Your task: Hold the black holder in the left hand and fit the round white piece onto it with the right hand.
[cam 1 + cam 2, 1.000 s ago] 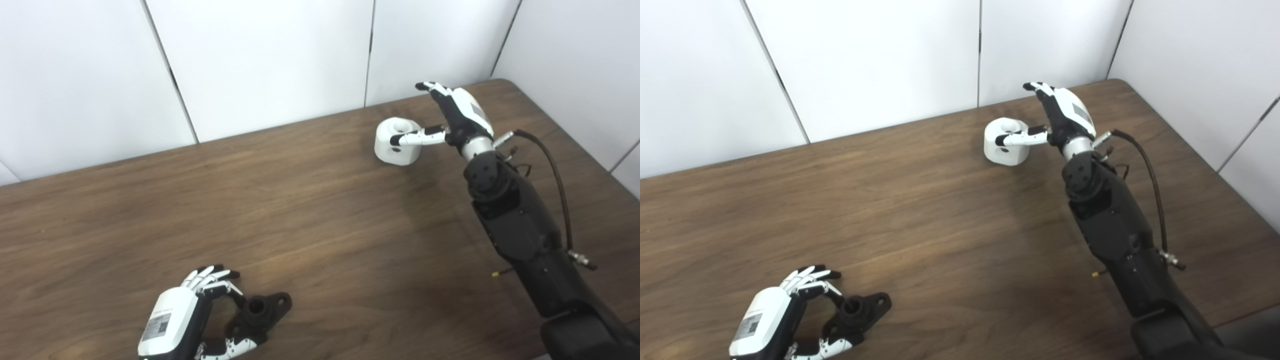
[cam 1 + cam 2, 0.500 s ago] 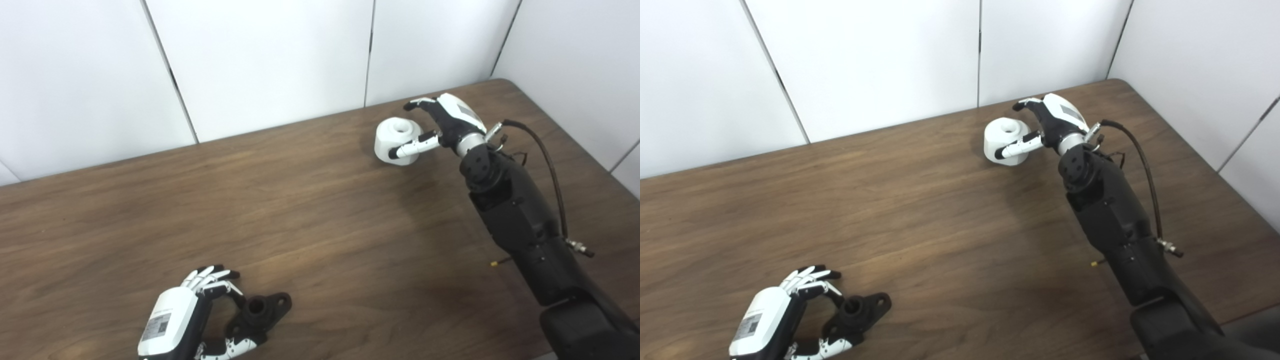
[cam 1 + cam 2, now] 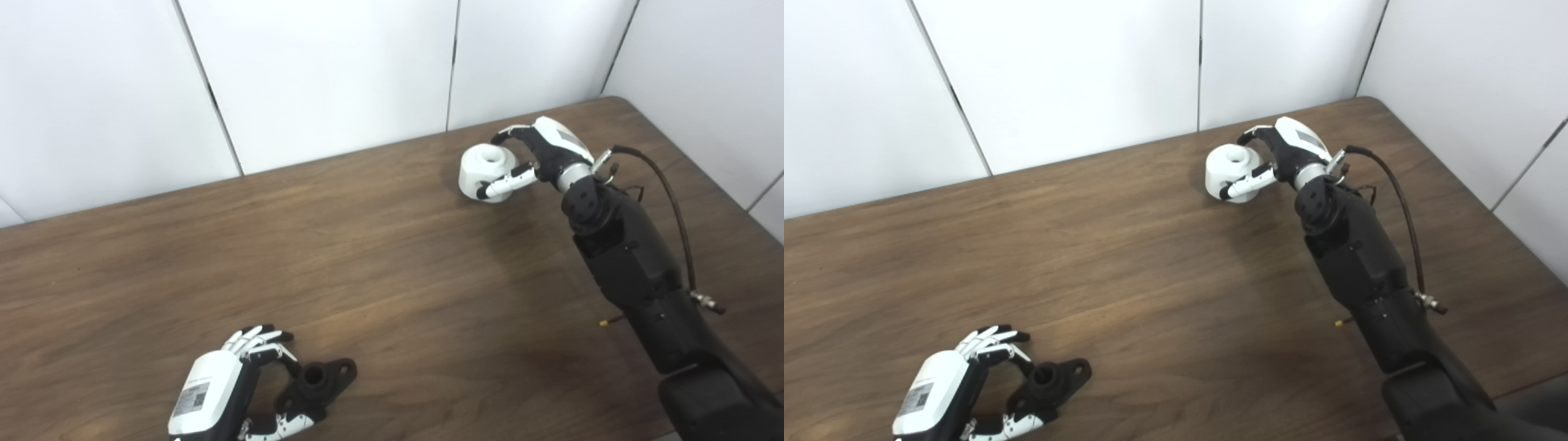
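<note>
**Right hand closing around white piece; left hand cupping black holder**

Right hand is reaching across the far right part of the brown wooden bench. Its fingers are curling over the top rear edge of the round white piece, and its thumb is pressing along the near lower side. The piece is sitting between thumb and fingers, and the hand is still closing around it. The piece is resting on the bench. A round hole is showing on the top face of the piece. The piece is lying near the back edge of the bench, close to the white wall panels.

Right forearm is running black from the lower right corner up to the wrist. A dark cable is looping out from beside the wrist and down along the arm.

Left hand is sitting at the near left edge of the bench, back of the hand facing up. The black holder is lying on the bench just right of the palm, its round socket pointing upward and a flange with a small hole sticking out to the right. Left fingers are arching over the holder's far side and the thumb is lying along its near side, so this hand is gripping the holder loosely.

The 2 task pieces are well apart, at opposite corners of the bench.
</note>
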Motion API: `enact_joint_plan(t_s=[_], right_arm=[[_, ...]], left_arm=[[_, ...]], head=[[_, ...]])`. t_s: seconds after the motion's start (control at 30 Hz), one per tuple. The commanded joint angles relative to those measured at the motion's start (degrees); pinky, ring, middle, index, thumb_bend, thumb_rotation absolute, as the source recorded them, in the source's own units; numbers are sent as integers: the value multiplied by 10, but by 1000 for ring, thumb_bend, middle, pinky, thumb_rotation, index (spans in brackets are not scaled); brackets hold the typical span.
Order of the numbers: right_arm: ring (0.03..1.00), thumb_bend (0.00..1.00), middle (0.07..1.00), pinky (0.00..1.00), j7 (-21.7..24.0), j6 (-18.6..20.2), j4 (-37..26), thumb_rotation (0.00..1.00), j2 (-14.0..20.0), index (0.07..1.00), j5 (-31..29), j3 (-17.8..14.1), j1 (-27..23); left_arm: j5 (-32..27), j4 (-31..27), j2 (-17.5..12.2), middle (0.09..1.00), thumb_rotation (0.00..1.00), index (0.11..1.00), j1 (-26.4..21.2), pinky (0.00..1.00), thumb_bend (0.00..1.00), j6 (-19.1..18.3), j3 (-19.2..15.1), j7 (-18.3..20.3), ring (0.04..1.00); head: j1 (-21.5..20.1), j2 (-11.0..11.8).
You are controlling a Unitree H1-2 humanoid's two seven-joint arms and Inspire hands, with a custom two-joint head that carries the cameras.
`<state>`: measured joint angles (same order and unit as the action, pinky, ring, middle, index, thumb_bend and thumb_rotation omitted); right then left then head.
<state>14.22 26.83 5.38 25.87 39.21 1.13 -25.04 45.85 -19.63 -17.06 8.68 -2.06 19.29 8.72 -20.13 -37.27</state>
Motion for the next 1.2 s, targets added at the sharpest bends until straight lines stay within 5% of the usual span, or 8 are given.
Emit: enact_joint_plan(t_s=[0.0,0.33,0.4,0.47,1.17], right_arm=[[973,867,899,906,-28,-5,-8,284,6,723,-4,-3,-19],[915,840,846,828,-115,-44,1,199,-6,604,-36,-16,-10],[907,608,836,824,-135,-57,2,160,-12,520,-48,-24,-6],[901,543,824,827,-149,-67,3,146,-15,493,-57,-28,-2],[894,525,804,840,-176,-90,20,137,-5,483,-76,-13,8]], left_arm=[[5,13,-7,794,47,488,18,896,518,-23,3,34,881],[9,15,-6,796,48,488,19,898,518,-21,3,34,883],[9,16,-5,795,48,488,19,896,517,-21,3,33,882],[9,14,-4,796,48,488,19,898,518,-23,3,36,883],[14,14,4,795,48,488,16,895,517,-24,2,37,880]], head=[[-1,-1],[3,1],[4,1],[4,0],[14,-3]])
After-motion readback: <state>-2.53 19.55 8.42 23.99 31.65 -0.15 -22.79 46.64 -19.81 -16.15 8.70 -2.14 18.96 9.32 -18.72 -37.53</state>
